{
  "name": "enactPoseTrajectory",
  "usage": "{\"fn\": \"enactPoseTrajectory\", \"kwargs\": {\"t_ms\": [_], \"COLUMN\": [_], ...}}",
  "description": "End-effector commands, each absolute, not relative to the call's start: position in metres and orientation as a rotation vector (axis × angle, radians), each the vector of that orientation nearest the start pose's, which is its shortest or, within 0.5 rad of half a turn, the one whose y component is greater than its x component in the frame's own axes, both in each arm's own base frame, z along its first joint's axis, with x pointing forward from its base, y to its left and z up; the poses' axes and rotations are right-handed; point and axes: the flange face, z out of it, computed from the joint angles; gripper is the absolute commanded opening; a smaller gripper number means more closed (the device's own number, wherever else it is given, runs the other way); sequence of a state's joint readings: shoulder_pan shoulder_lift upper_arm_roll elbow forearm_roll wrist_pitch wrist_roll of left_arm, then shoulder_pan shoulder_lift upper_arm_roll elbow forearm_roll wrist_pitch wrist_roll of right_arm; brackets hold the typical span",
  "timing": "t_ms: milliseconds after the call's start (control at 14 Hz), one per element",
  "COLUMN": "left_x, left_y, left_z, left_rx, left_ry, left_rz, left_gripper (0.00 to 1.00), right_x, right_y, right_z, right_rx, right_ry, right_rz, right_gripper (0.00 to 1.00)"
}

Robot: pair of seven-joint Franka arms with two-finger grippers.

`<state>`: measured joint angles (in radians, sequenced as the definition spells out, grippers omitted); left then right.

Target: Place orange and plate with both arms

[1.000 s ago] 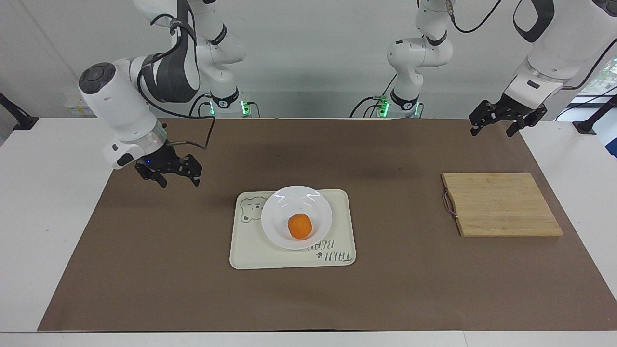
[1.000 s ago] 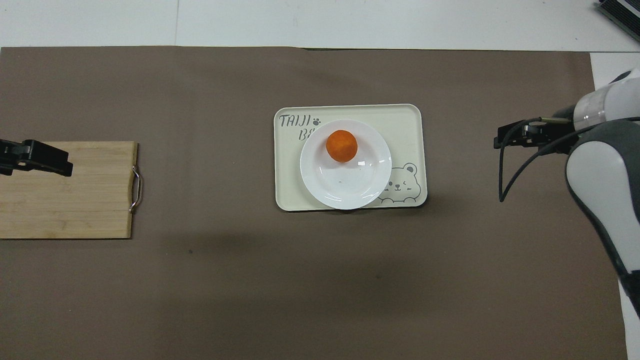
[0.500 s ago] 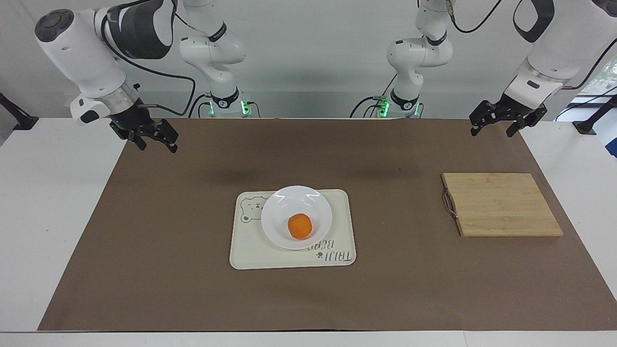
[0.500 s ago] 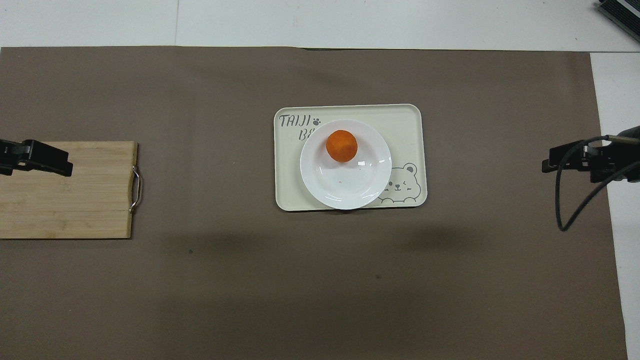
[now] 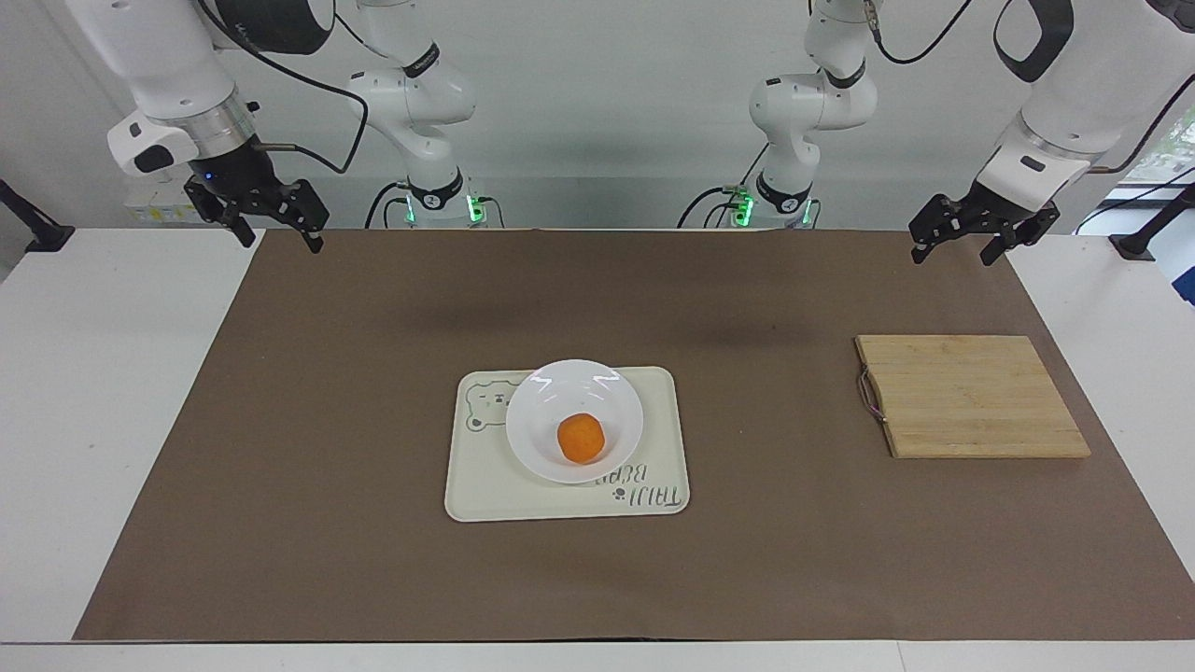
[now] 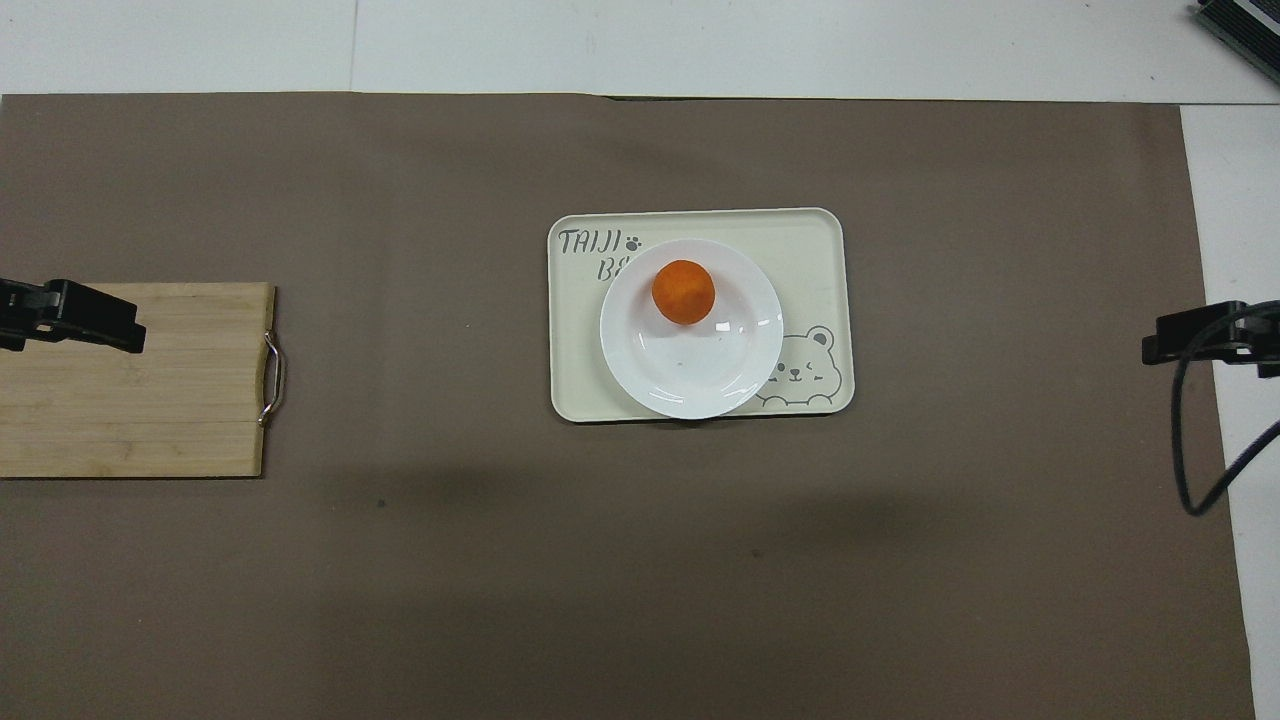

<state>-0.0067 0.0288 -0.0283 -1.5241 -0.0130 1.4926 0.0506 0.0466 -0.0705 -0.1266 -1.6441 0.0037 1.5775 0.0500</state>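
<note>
The small round bright-orange orange (image 5: 581, 438) is sitting inside the round glossy white plate (image 5: 532, 411), toward the rim farther from the robots, a little below the centre of the facing view. The plate is resting on the cream rectangular tray with a bear drawing (image 5: 485, 481), covering much of its middle, and the tray is lying on the brown paper mat (image 5: 327, 485) that is covering the white table (image 5: 84, 373).

At mid-right of the facing view, toward the left arm's end of the table, the pale wooden slatted cutting board with a small metal handle (image 5: 971, 397) is lying flat on the mat, well apart from the tray.

Higher in that view, the left gripper (image 5: 962, 245) is hanging at the upper right, raised over the mat's corner beside the table edge, its black fingers spread and grasping nothing; in the overhead view its tip is showing over the board at the left edge. The right gripper (image 5: 273, 233) is hanging at the upper left, over the mat's edge at the right arm's end of the table, its fingers likewise apart and empty. Both grippers are well apart from the orange and the plate, one to each side, touching neither.
</note>
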Motion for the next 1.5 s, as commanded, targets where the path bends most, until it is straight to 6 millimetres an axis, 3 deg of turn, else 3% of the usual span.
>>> {"fn": "enactPoseTrajectory", "kwargs": {"t_ms": [0,357,500,857,1429], "left_x": [0.554,0.554,0.554,0.554,0.554], "left_y": [-0.019,-0.019,-0.018,-0.018,-0.018], "left_z": [0.626,0.627,0.627,0.626,0.627], "left_rx": [-3.151,-3.151,-3.151,-3.151,-3.151], "left_ry": [0.139,0.139,0.136,0.136,0.136], "left_rz": [0.087,0.084,0.084,0.087,0.082], "left_gripper": [1.00,1.00,1.00,1.00,1.00], "right_x": [0.532,0.529,0.531,0.538,0.536], "right_y": [-0.046,-0.037,-0.025,-0.023,-0.020], "right_z": [0.631,0.643,0.660,0.661,0.659], "right_rx": [-3.157,-3.158,-3.167,-3.168,-3.172], "right_ry": [0.167,0.128,0.106,0.042,0.043], "right_rz": [0.004,0.032,0.013,-0.076,-0.031], "right_gripper": [1.00,1.00,1.00,1.00,1.00]}}
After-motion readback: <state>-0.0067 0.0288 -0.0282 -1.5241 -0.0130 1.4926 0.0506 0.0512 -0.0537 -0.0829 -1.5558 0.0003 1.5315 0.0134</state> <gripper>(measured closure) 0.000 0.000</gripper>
